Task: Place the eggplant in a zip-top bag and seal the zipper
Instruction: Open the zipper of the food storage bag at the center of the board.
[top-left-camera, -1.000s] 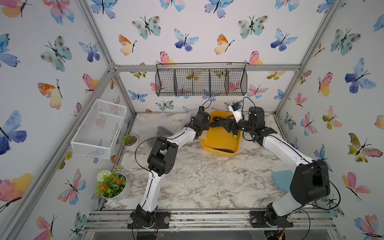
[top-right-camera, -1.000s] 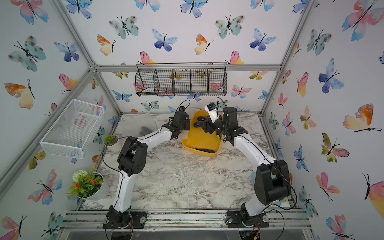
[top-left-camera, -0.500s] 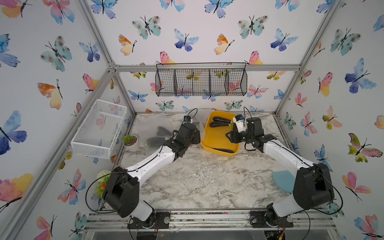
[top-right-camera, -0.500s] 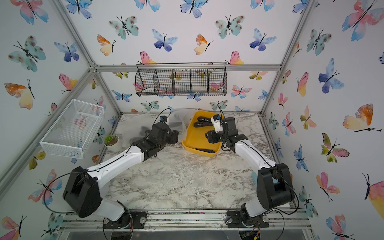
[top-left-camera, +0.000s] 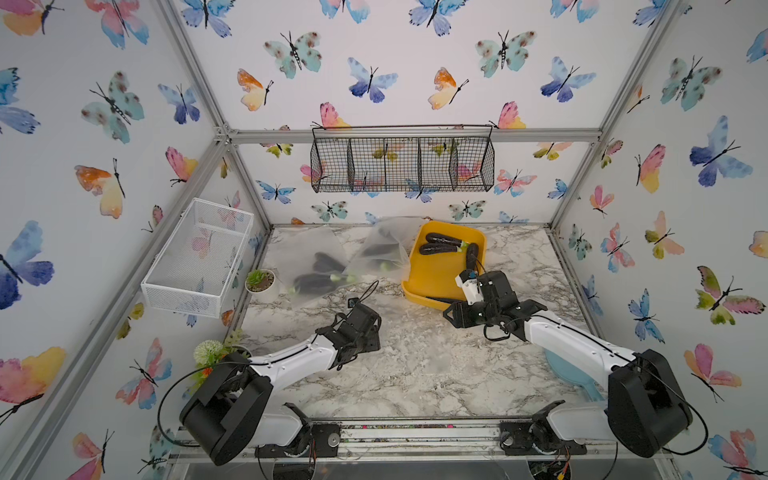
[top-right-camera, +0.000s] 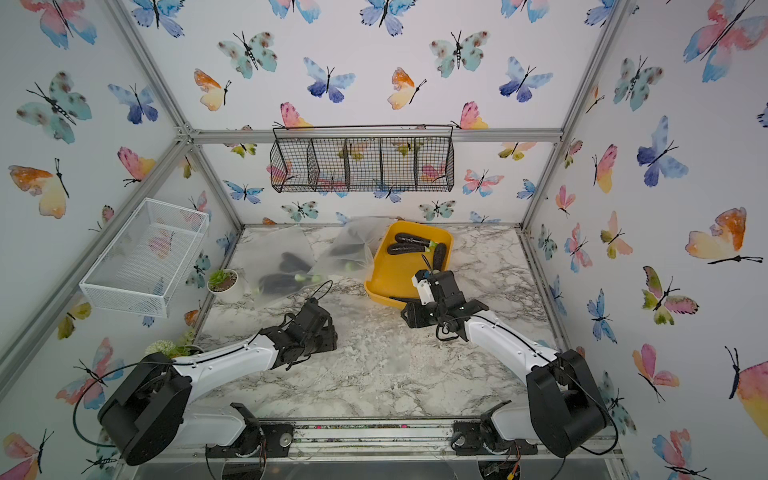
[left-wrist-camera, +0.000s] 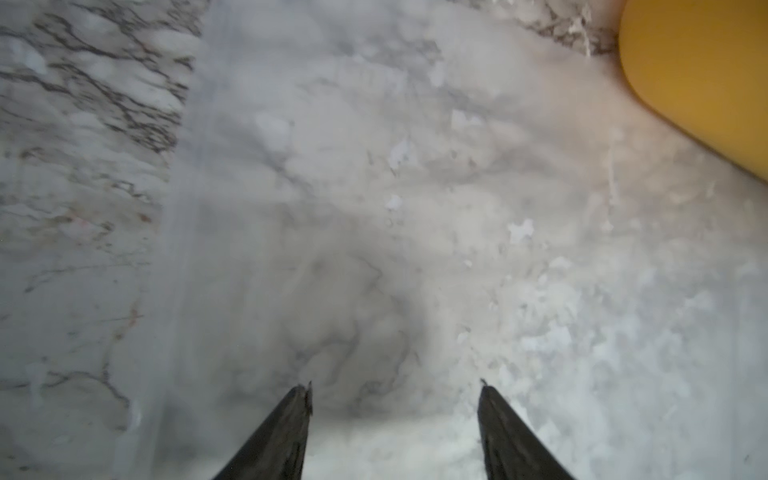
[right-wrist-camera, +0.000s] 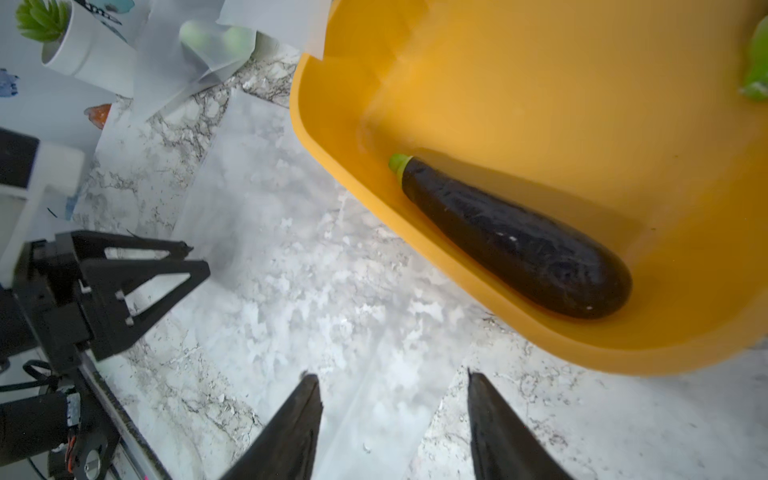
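Both arms are empty, left end effector (left-wrist-camera: 395, 386) and right end effector (right-wrist-camera: 392, 376) spread apart, gripping nothing. Nearest eggplant (right-wrist-camera: 511, 239) lies in the yellow tub (top-left-camera: 424, 274), just below frame centre in a top view. My worry: the flat zip-top bag (right-wrist-camera: 270, 208) looks floppy, so its mouth could collapse during loading.

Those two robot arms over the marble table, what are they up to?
They are bagging eggplants. Two frosted bags at the far left already hold some; more lie in the yellow tub. The left gripper and right gripper are both open and empty, above a clear bag lying flat on the table.
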